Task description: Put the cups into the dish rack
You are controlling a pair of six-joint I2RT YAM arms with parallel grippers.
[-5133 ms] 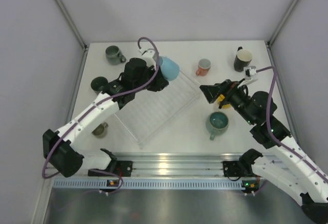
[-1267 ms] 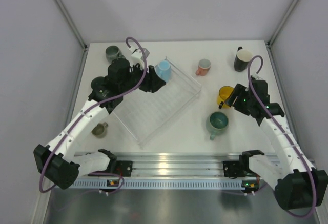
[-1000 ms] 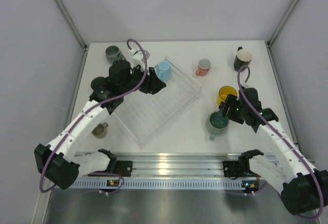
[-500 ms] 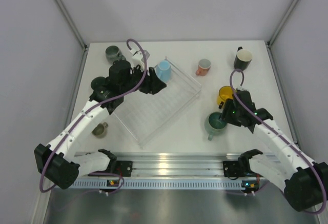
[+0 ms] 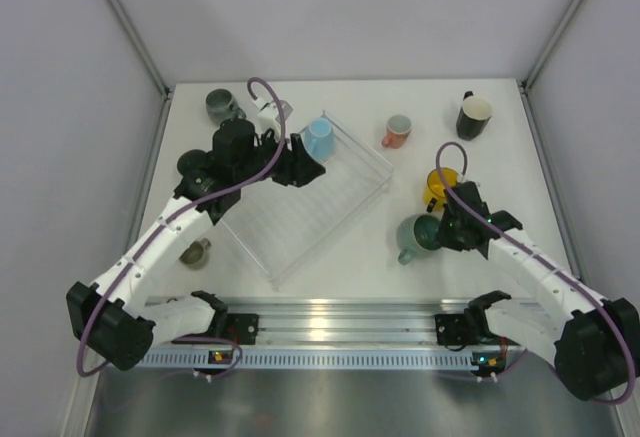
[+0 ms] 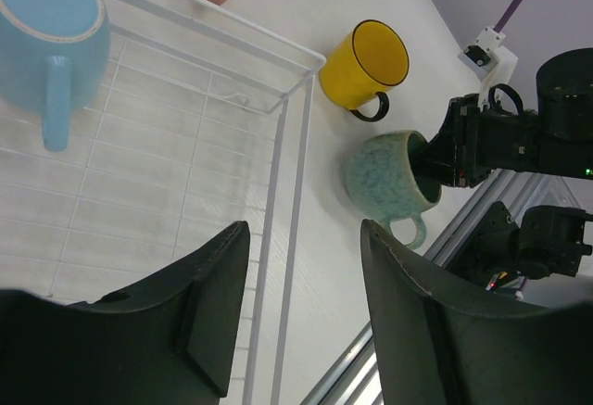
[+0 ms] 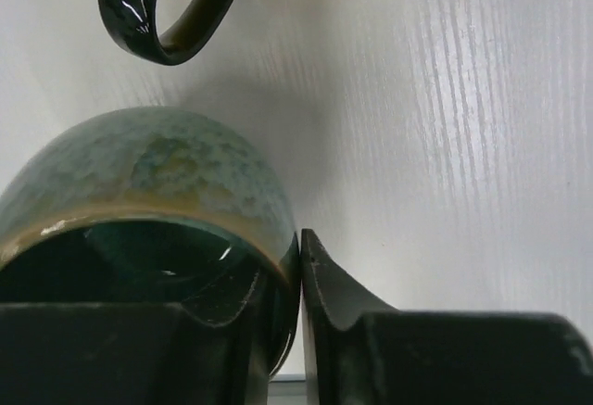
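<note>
**Right tool (image 7: 298, 271) clamps teal mug (image 7: 139, 178) by its rim on the counter (image 5: 350, 269)**
One finger is inside the tipped mug and the other outside its wall. The mug lies just beside the yellow mug (image 5: 440, 185) and apart from the rack (image 5: 300, 227). The left tool (image 6: 304, 238) hangs released over the rack, where a blue mug (image 6: 46, 44) sits in the far corner.

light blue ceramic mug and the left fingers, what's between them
Only the bare ribbed floor of the clear plastic dish rack, shown in the left wrist view.
</note>
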